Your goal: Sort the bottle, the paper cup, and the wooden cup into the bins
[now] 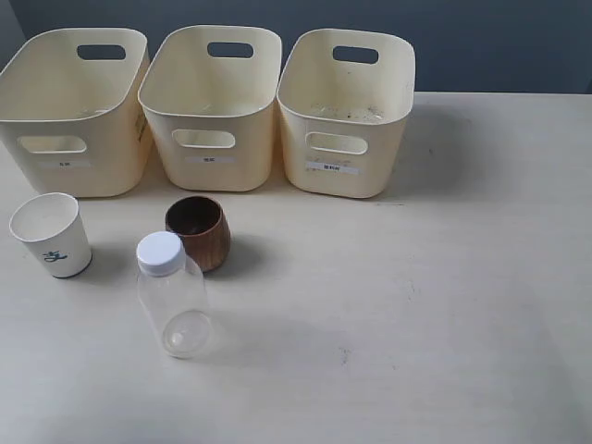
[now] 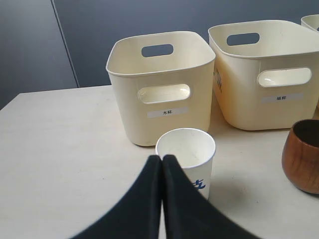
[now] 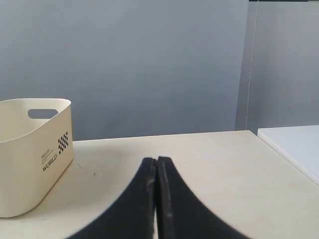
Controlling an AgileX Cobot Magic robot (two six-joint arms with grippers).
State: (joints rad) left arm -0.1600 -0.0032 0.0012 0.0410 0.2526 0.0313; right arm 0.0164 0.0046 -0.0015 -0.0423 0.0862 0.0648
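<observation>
One clear bottle (image 1: 173,301) with a white screw cap (image 1: 160,252) stands on the table (image 1: 444,305), in the exterior view at about 8 o'clock from the middle of the picture. Just beside it, at 2 o'clock from its cap, sits one brown wooden cup (image 1: 198,231), and at 9 o'clock, a little apart, one white paper cup (image 1: 51,234) with a small dark mark on its side. Behind them, toward 12 o'clock, three cream bins (image 1: 211,106) stand in a row, close together, each with oval handle holes and a small white label. The table is pale cream and matte, with some tiny dark specks; behind it is a grey-blue wall (image 1: 481,46). The left gripper (image 2: 162,158) has its black fingers pressed together, holding nothing, just before the paper cup. The right gripper (image 3: 156,160) is likewise clenched and empty, over bare table, with one bin at the side.
</observation>
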